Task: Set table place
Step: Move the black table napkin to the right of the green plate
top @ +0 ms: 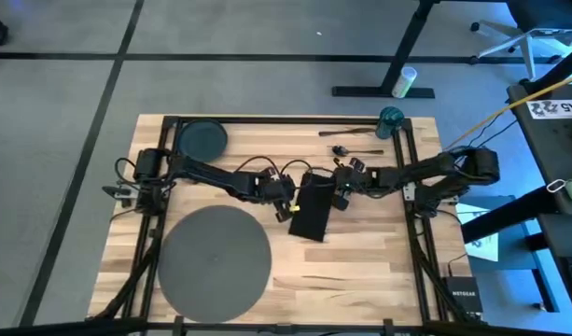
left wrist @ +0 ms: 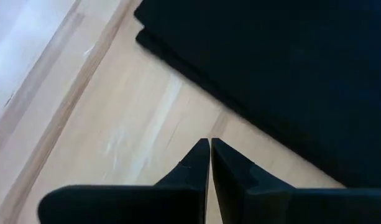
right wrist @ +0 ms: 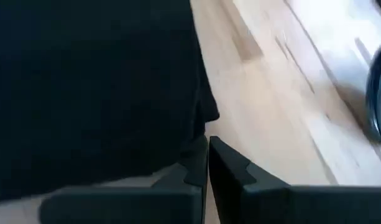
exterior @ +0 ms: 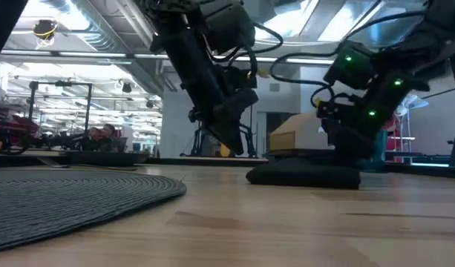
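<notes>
High view shows the table (top: 360, 271) with the placemat (top: 214, 258) at its near-left part, bare, and the plate (top: 202, 139) at the far-left corner. The black napkin (top: 313, 205) lies right of the placemat, well apart. Both hands flank the napkin: left hand (top: 287, 194) at its left edge, right hand (top: 340, 187) at its right, each clenched on nothing. I judge the napkin step is in hand; next calls for opening and gripping an edge
</notes>
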You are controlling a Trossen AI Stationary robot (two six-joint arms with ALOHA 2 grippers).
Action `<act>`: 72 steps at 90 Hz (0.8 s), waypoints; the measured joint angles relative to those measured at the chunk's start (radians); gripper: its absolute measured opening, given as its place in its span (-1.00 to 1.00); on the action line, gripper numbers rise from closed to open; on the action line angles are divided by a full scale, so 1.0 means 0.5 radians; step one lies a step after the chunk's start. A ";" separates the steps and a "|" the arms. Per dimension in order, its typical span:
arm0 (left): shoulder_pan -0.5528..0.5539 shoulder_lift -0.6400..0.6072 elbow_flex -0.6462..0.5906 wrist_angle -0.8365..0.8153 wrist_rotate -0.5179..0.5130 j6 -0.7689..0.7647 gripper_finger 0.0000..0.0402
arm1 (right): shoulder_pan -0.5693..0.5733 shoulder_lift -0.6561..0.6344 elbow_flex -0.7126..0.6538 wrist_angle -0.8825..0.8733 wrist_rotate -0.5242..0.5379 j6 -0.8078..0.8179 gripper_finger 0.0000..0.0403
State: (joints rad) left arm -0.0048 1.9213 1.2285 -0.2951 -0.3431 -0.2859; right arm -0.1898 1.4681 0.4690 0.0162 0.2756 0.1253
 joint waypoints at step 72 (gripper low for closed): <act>-0.020 -0.001 -0.001 0.094 0.001 0.063 -1.00 | -0.040 0.232 0.216 0.204 -0.094 -0.179 -1.00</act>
State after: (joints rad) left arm -0.0147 1.9209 1.2282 -0.2479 -0.3429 -0.2542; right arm -0.2100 1.5841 0.5770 0.1181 0.2287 0.0360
